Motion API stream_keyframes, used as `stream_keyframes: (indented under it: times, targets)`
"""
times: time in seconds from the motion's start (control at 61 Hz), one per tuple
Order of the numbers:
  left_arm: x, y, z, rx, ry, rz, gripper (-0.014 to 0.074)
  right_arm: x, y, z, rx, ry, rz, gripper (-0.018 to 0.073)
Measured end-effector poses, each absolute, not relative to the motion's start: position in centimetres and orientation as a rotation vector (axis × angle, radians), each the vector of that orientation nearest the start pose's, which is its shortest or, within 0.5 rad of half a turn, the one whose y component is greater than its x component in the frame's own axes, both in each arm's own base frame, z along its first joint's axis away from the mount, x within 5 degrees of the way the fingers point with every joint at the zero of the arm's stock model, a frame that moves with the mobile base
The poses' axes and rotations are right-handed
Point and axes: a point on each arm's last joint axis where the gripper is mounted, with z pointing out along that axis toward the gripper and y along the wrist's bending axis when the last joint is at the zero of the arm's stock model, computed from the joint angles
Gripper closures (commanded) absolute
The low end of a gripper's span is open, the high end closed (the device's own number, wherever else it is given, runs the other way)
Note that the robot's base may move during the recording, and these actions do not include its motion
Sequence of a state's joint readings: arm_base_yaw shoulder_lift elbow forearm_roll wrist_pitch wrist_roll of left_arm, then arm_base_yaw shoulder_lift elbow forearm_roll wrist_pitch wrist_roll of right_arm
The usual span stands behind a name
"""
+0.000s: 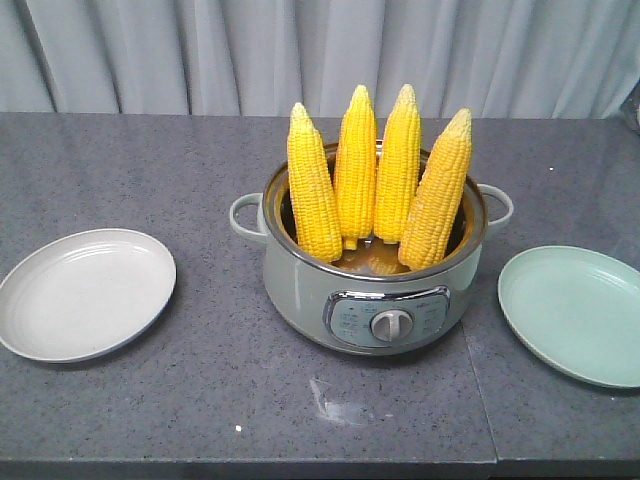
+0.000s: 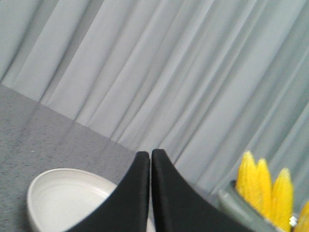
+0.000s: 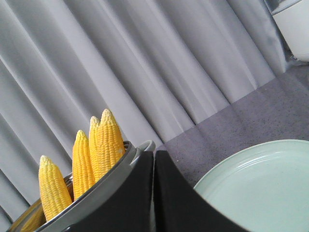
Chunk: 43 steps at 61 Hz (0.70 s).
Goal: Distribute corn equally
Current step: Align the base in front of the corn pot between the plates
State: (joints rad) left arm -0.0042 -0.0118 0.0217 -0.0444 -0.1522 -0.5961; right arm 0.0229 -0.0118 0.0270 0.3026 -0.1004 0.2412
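Several yellow corn cobs (image 1: 356, 170) stand upright, tips up, in a grey-green cooker pot (image 1: 370, 290) at the table's middle. The corn (image 2: 265, 188) shows at the lower right of the left wrist view, and the corn (image 3: 108, 140) at the lower left of the right wrist view. My left gripper (image 2: 150, 153) is shut and holds nothing, in front of the white plate (image 2: 67, 198). My right gripper (image 3: 153, 153) is shut and holds nothing, in front of the pot (image 3: 96, 198) and the green plate (image 3: 260, 188). Neither gripper appears in the front view.
A white plate (image 1: 85, 293) lies left of the pot and a pale green plate (image 1: 575, 312) lies right of it, both without anything on them. Grey curtains hang behind the dark grey table (image 1: 150, 170). A white object (image 3: 294, 24) stands at the far right.
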Motion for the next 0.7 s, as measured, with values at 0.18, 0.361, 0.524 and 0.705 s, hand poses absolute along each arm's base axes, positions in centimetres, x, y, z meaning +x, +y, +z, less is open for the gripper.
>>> stream_keyframes:
  times: [0.18,0.361,0.524,0.705]
  targets:
    - [4.6,0.0,25.4,-0.5,1.162,-0.71,0.0601,4.7,0.3,26.1,0.284,1.402,0.397,0.0561]
    - [2.5,-0.2,31.5,-0.326,1.066,-0.583,0.0592,5.3,0.4,32.0,0.146,1.503,0.236,0.0504]
    - [3.2,0.1,36.0,-0.333,1.184,-0.503,0.0581,7.1,0.5,35.7,0.019,1.532,0.119,0.0352]
    - [7.5,-0.9,38.6,-0.235,1.414,-0.477,0.0509,9.6,0.7,37.0,-0.034,1.535,0.079,0.0161]
